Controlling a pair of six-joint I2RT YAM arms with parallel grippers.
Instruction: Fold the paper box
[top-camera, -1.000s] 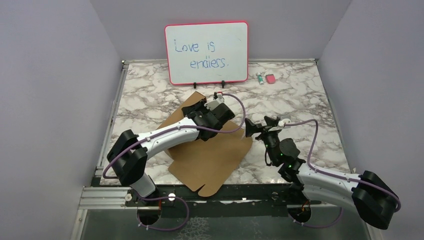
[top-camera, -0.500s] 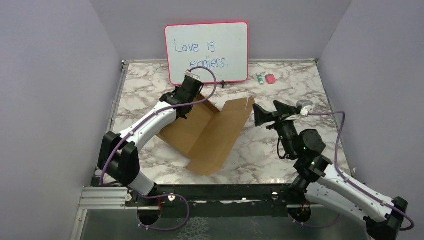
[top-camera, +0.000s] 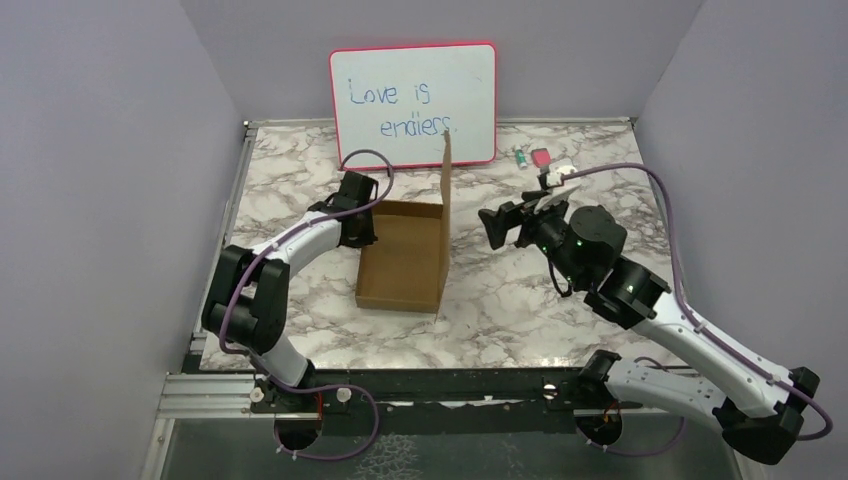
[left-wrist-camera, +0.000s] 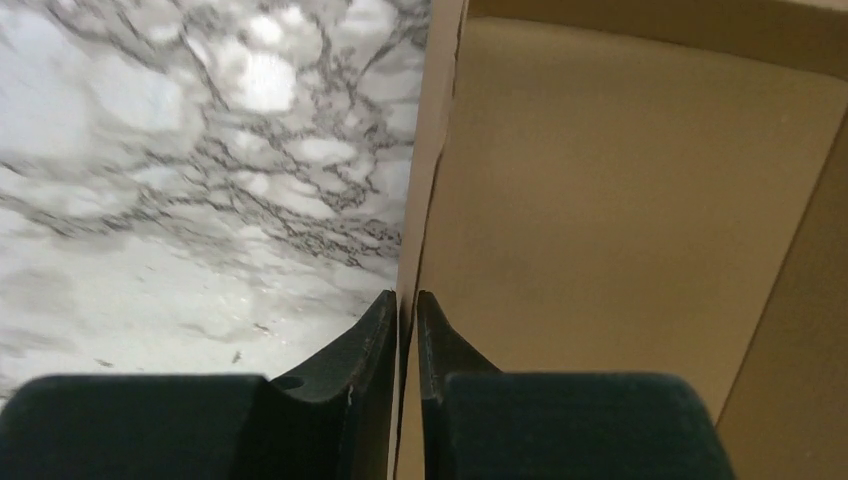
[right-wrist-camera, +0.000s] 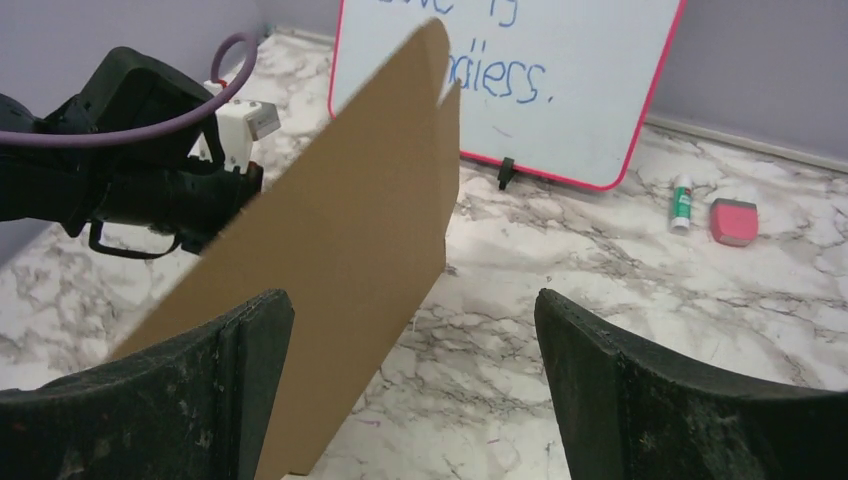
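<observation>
Two grippers are attending the paper box (top-camera: 400, 262), which is standing half-formed in the middle of the marble table (top-camera: 600, 185). The left gripper (left-wrist-camera: 407, 305) is clamping its left wall. The right gripper (top-camera: 497, 228) is hovering, jaws wide apart, beside the tall upright panel (top-camera: 446, 215); it should be pushing that panel gently, with the left one holding firm.

From where I stand, the plain brown cardboard box (top-camera: 400, 262) (left-wrist-camera: 620, 180) (right-wrist-camera: 340, 260) sits half-formed around the middle of the marble table (top-camera: 500, 300). Its floor lies flat, with low walls raised along the left, far and near sides. On the right a tall panel stands upright, notched at its top. The left gripper (left-wrist-camera: 405, 300) pinches the thin left wall.
</observation>
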